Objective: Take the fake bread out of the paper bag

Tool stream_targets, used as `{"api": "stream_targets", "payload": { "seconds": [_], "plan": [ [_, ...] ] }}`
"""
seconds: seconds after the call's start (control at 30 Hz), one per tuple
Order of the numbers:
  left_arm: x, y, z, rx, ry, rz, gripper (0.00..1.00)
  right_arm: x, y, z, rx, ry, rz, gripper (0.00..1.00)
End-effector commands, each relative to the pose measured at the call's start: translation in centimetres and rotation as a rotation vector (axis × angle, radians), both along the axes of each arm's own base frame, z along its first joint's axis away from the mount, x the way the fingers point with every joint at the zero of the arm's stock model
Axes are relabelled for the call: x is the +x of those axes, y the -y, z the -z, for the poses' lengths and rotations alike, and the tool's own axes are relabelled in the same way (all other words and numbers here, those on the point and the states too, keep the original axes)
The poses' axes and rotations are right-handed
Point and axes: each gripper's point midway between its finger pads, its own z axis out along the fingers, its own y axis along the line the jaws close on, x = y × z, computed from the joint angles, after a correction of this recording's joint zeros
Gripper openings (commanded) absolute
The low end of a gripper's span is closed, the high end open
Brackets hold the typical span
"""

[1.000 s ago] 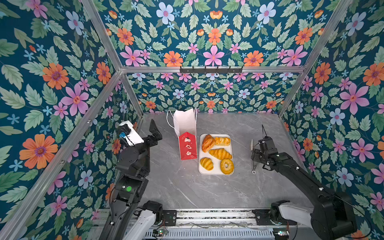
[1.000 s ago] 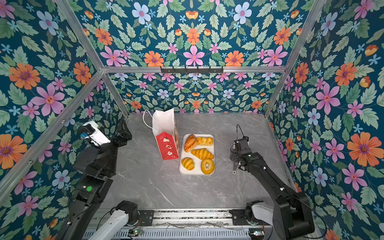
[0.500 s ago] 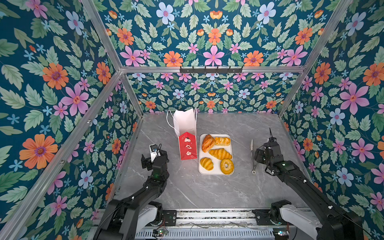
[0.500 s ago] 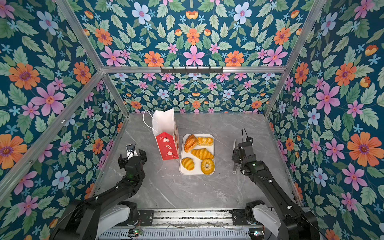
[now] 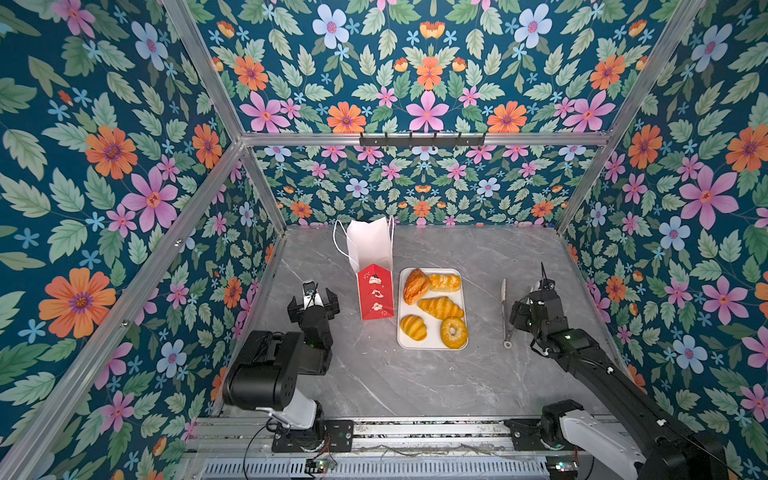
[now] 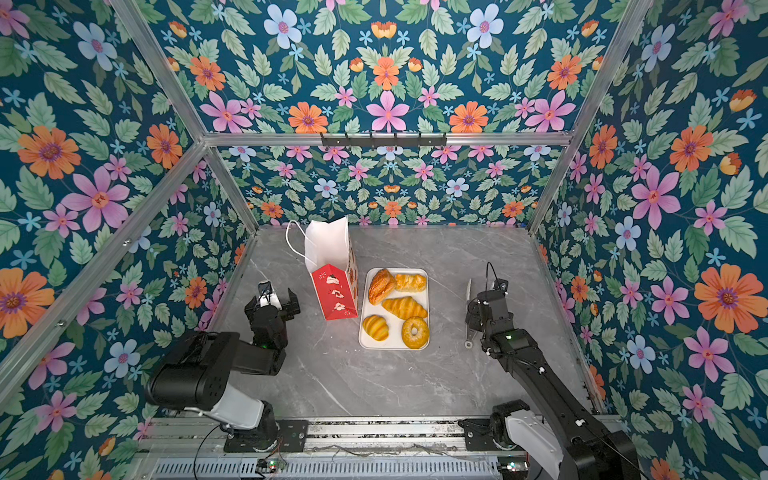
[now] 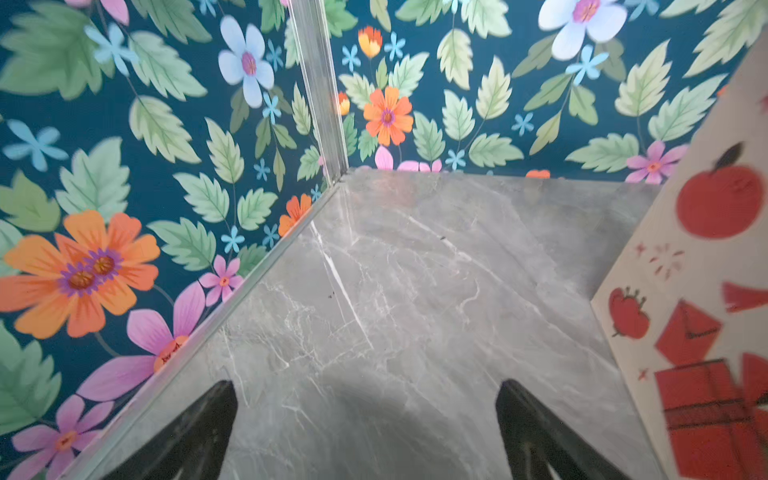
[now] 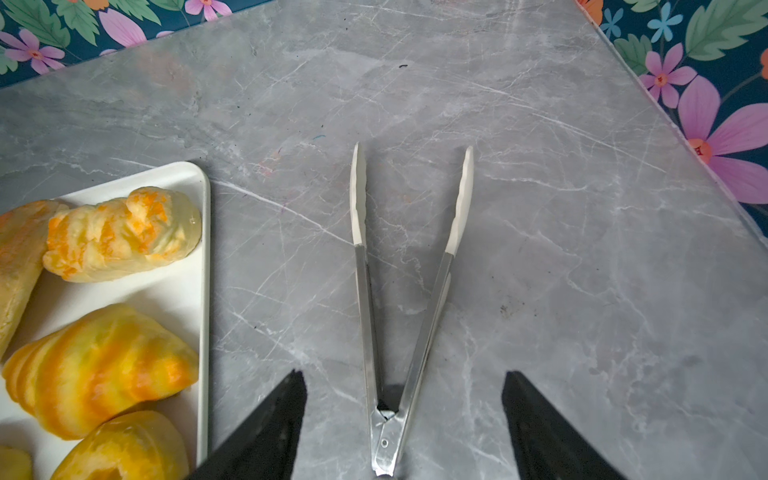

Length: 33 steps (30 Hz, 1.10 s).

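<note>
All the fake bread in sight lies on a white tray point(image 5: 432, 345): a brown puff point(image 5: 415, 286), a long roll point(image 5: 445, 282), a croissant point(image 5: 440, 307), a bun point(image 5: 412, 327) and a doughnut point(image 5: 454, 332). The red paper bag point(image 5: 375, 297) stands upright to the left of the tray, its white-lined mouth open; what is inside it is hidden. My left gripper point(image 5: 312, 301) point(image 7: 366, 382) is open and empty, low over the table left of the bag point(image 7: 706, 291). My right gripper point(image 5: 519, 320) point(image 8: 403, 374) is open, with nothing held.
Metal tongs point(image 5: 504, 311) point(image 8: 407, 291) lie spread on the grey marble table right of the tray, hinge end between my right fingers without touching them. Flowered walls enclose the table on three sides. The left wall runs close beside my left gripper.
My left arm has come down from high by the left wall to low over the table beside the bag. My right gripper has hardly moved. Both grippers stayed open.
</note>
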Motion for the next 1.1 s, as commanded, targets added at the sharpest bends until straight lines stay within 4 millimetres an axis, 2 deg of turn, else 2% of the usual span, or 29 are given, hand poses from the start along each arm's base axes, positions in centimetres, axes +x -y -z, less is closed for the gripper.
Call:
{"api": "stream_targets", "payload": {
  "seconds": [0.0, 0.03, 0.1, 0.17, 0.23, 0.33, 0.53, 0.73, 0.83, 1.07],
  "plan": [
    [1.7, 1.6, -1.0, -0.062, 0.024, 0.113, 1.0, 1.4, -0.2, -1.6, 0.0, 0.11, -0.007, 0.76],
    [1.8, 1.5, -1.7, -0.051, 0.072, 0.115, 1.0, 1.6, -0.1, -2.0, -0.003, 0.145, -0.005, 0.76],
    [1.6, 1.4, -1.2, -0.059, 0.051, 0.113, 1.0, 2.0, 0.2, -2.9, -0.017, 0.224, -0.001, 0.76],
    [1.7, 1.4, -1.7, -0.05, 0.076, 0.114, 1.0, 2.4, 0.8, -4.0, -0.055, 0.312, 0.019, 0.76],
    [1.7, 1.5, -1.3, -0.059, 0.058, 0.115, 1.0, 2.5, 1.7, -4.8, -0.133, 0.375, 0.032, 0.75],
    [1.6, 1.4, -1.5, -0.051, 0.068, 0.114, 1.0, 2.4, 3.2, -5.0, -0.248, 0.445, 0.078, 0.73],
    [1.6, 1.4, -1.6, -0.049, 0.072, 0.112, 1.0, 3.8, 3.6, -1.7, -0.341, 0.386, 0.07, 0.73],
    [1.6, 1.4, -1.6, -0.049, 0.071, 0.112, 1.0, 6.9, 3.8, -0.1, -0.404, 0.37, 0.07, 0.75],
    [1.6, 1.4, -1.6, -0.049, 0.071, 0.112, 1.0, 8.2, 4.6, 0.8, -0.415, 0.347, 0.094, 0.75],
    [1.7, 1.4, -1.6, -0.049, 0.072, 0.112, 1.0, 7.6, 5.6, 1.5, -0.27, 0.343, 0.078, 0.74]
  ]
}}
